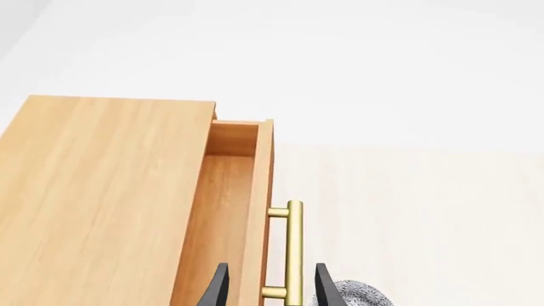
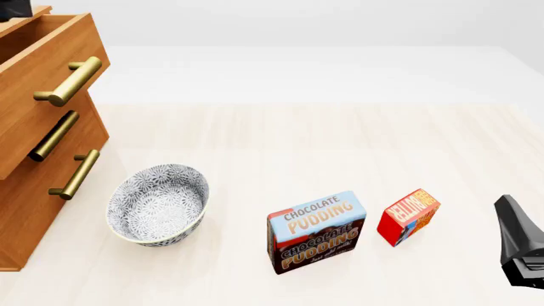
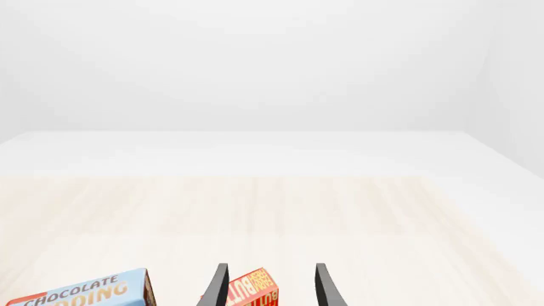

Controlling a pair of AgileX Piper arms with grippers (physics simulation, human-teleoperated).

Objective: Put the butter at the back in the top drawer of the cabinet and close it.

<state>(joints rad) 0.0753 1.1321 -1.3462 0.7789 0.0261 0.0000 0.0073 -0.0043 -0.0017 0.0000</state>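
Note:
The butter (image 2: 409, 215) is a small red box standing on the table right of the pudding box; in the right wrist view the butter (image 3: 251, 292) shows just ahead of and between the fingertips. My right gripper (image 3: 272, 290) is open and holds nothing; the right gripper (image 2: 513, 220) sits right of the butter, apart from it. The cabinet (image 2: 34, 210) stands at the far left. Its top drawer (image 1: 229, 191) is pulled partly out and looks bare inside. My left gripper (image 1: 272, 290) is open, its fingers above the cabinet, away from the brass handle (image 1: 293, 248).
A patterned grey bowl (image 2: 158, 204) sits in front of the cabinet. The Chocolate Pudding box (image 2: 316, 231) stands between bowl and butter. Two lower drawers, each with a handle (image 2: 75, 173), are shut. A black part of the left arm (image 2: 13, 7) shows at the top left corner.

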